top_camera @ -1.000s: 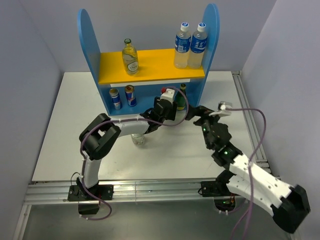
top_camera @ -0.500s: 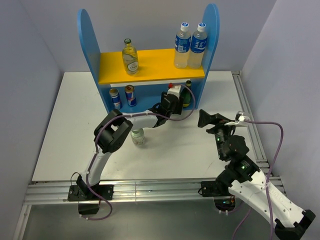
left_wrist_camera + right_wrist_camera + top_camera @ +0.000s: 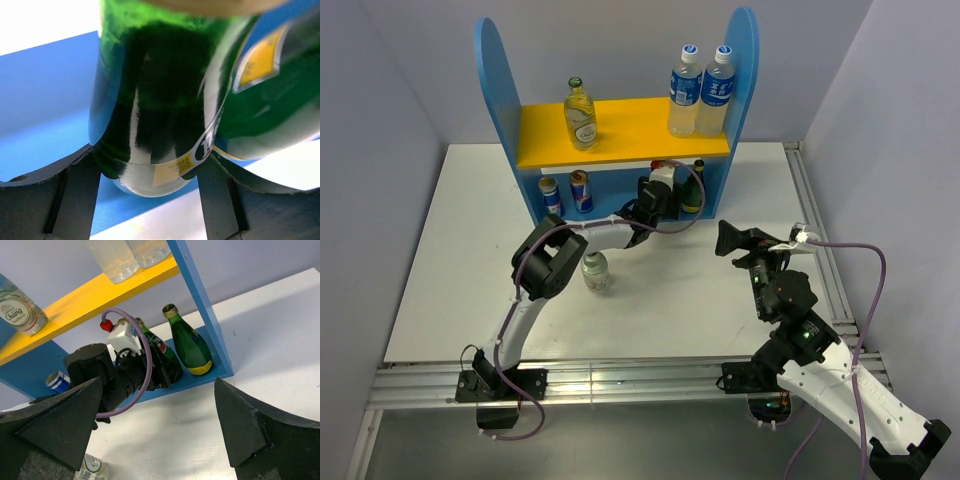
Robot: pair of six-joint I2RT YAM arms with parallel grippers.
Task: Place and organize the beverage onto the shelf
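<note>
The blue shelf [image 3: 495, 70] stands at the far side of the white table [image 3: 450, 260]. The left arm [image 3: 545, 265] stretches low across the table, forward and to the right, its wrist at the mouth of the shelf's lower level. The left gripper [image 3: 150, 170] is clamped on a dark green glass bottle [image 3: 150, 100], a black finger [image 3: 75, 195] on each side of its lower body. The right arm [image 3: 800, 330] is bent over the table's near right part. The right gripper [image 3: 732, 240] faces the shelf, its jaws spread wide with nothing between them.

The held bottle leans, and a pale label band wraps its base. Whether it touches the blue floor cannot be told. Just right of the left jaws a second green bottle [image 3: 187, 342] stands upright by the side panel, with a yellow label. Above these jaws, the yellow board [image 3: 640, 135] carries a clear glass bottle [image 3: 580, 112] and two blue-capped plastic bottles [image 3: 686, 90]. Nearer than the jaws, beside the arm, another clear bottle [image 3: 595, 272] stands on the table. Left of the jaws, two blue-and-silver cans [image 3: 581, 190] share the lower level.
</note>
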